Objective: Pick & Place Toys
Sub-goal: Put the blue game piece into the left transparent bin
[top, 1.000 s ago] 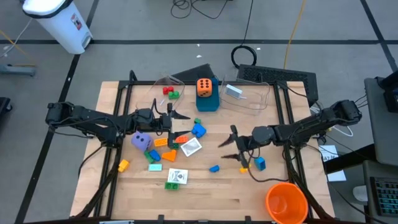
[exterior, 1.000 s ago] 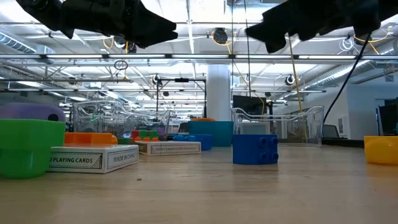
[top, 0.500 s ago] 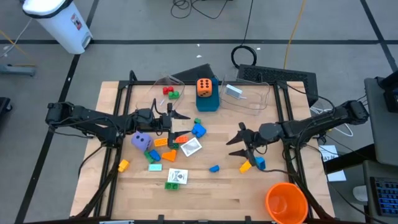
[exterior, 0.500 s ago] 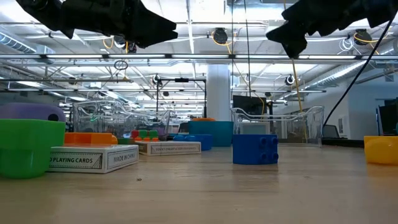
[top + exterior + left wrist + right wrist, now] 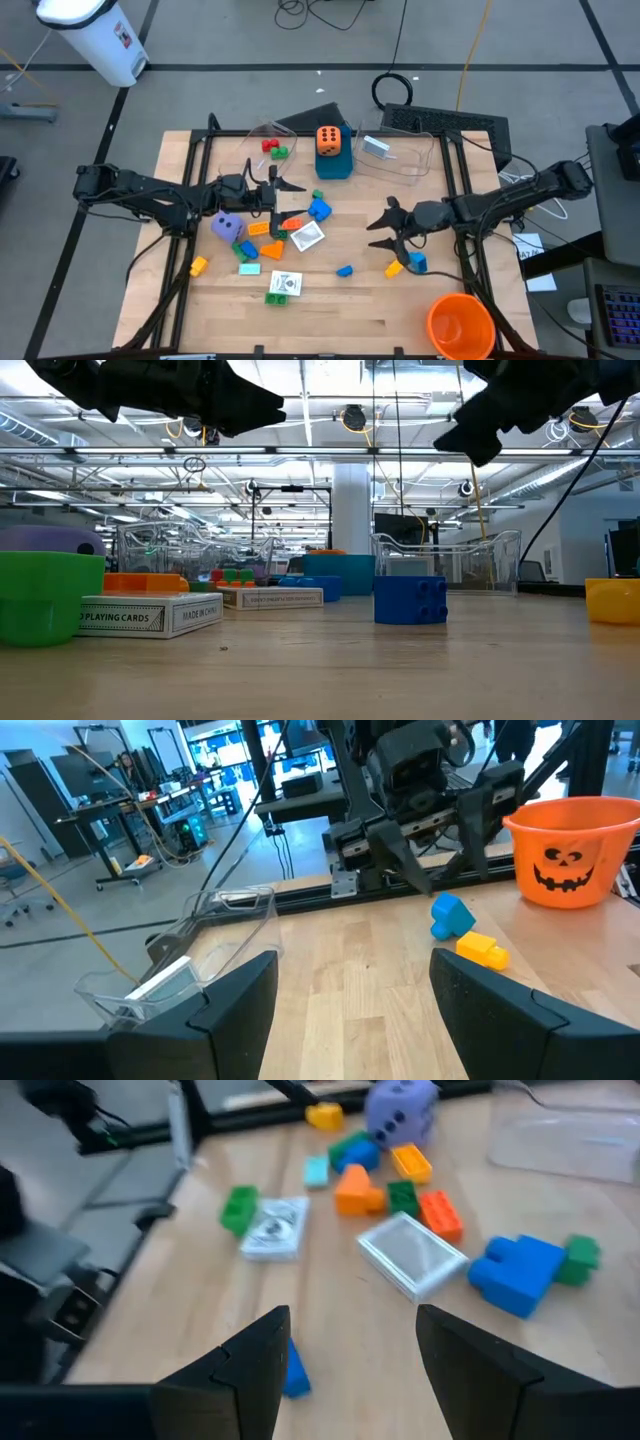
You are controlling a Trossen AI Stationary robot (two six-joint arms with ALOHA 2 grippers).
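Up close, the low view cuts off both arms at its top edge, but both grippers' fingertips show there; a green plastic brick [image 5: 40, 595] is cropped at the side. The right gripper [image 5: 383, 231] hangs above bare wood with fingers spread and empty. A yellow brick [image 5: 395, 267] and a blue brick [image 5: 417, 262] lie just beside it on its near side, and a small blue brick [image 5: 345, 270] is partly hidden behind a finger in the right wrist view. The left gripper [image 5: 290, 200] hovers, fingers apart and empty, over the toy heap: the purple dotted die [image 5: 226, 226] and a clear-cased white card [image 5: 308, 236]. Farther back, the orange dotted die [image 5: 328, 139] sits on a blue box [image 5: 334, 165].
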